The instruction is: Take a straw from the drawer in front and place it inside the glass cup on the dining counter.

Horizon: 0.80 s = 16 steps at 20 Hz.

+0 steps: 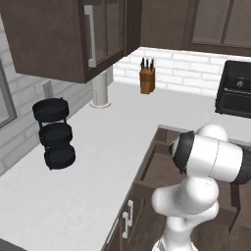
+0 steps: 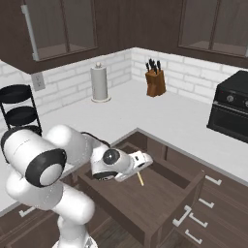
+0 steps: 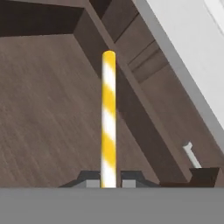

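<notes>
A broad white wall counter (image 2: 160, 114) is spread across the base views, with a black oven (image 2: 231, 106) at three o'clock in the right base view, a paper towel roll (image 2: 100, 83) at eleven o'clock, a knife block (image 2: 156, 80) at about one o'clock, and a black tiered rack (image 1: 55, 133) at nine o'clock in the left base view. Below the counter edge, the drawer (image 2: 145, 193) is seen pulled open, its dark wood floor exposed at about five o'clock in the right base view, and the white arm is bent down over it. The gripper (image 2: 140, 167) is held above the drawer floor near the centre of that view. In the hand view the jaws are closed on the straw (image 3: 108, 118), a yellow-and-white striped stick that rises from between the fingertips (image 3: 131, 178) at six o'clock toward twelve o'clock, with the drawer's inner wall behind it. In the right base view, the straw's yellow end is seen poking out below the hand. By this evidence the opening of the drawer and the grasp are judged done, and the straw appears lifted clear of the drawer floor, though that cannot be told for certain. What is judged left is the larger part: the carry to the dining counter and the lowering of the straw into the glass cup.
</notes>
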Motion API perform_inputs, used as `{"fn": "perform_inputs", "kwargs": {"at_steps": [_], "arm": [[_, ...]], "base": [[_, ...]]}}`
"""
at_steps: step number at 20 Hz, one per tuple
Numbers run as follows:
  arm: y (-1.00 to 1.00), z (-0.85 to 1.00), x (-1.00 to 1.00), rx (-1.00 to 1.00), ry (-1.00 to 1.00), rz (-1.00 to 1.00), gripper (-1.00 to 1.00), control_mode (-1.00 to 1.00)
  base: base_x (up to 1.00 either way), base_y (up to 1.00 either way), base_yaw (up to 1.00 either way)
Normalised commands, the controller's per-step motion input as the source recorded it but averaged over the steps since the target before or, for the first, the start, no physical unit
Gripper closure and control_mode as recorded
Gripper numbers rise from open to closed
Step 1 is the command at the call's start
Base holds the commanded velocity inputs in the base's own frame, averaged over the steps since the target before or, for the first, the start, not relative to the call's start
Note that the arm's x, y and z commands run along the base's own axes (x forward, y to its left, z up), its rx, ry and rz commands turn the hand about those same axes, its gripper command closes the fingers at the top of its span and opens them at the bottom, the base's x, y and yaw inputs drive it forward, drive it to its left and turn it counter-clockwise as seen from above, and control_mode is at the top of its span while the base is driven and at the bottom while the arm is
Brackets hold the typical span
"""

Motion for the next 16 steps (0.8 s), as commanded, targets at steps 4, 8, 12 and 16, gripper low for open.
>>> {"fn": "perform_inputs", "kwargs": {"at_steps": [4,8,12,16], "arm": [[-0.19,1.00,0.00,0.11,0.20,0.05,1.00,-1.00],[-0.22,1.00,0.00,0.15,0.24,0.06,1.00,-1.00],[-0.15,1.00,0.00,0.14,0.24,0.06,1.00,-1.00],[-0.01,0.97,-0.10,0.14,0.20,0.05,1.00,-1.00]], "base": [[0.00,0.00,0.00],[0.00,0.00,0.00],[0.00,0.00,0.00],[0.00,0.00,0.00]]}}
